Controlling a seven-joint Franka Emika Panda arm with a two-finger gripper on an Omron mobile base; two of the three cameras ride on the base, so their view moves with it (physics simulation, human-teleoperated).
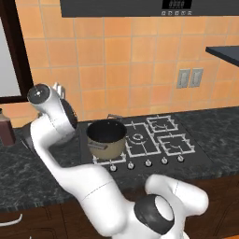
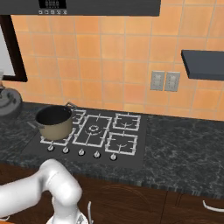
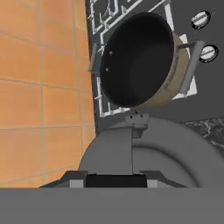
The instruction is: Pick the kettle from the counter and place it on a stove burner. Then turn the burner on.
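Showed, from the left, a dark brown bottle (image 1: 6,127) at the far end of the bench (image 1: 28,172), well apart from the cooktop. Placed the kettle (image 2: 8,101) on the bench just left of the cooktop, close below the end effector (image 3: 114,181), with its spout toward the tan-sided pot (image 1: 106,137). Recorded a dark bar between the fingertips, possibly the kettle's arched handle; could not tell whether clenched on it or released. Judged the step in hand as the grasp of the kettle, with lift and transfer not yet done. Advised, for a sound grasp: centring on the top of the handle, closing squarely across it, then lifting straight up before any sideways travel. Noted the pot on the front-left grate, next to the kettle, as the likely obstacle; recommended carrying the kettle high over its rim. Marked the small free stove burner (image 1: 175,144) at the right as the likely target, above the row of knobs (image 1: 148,163).
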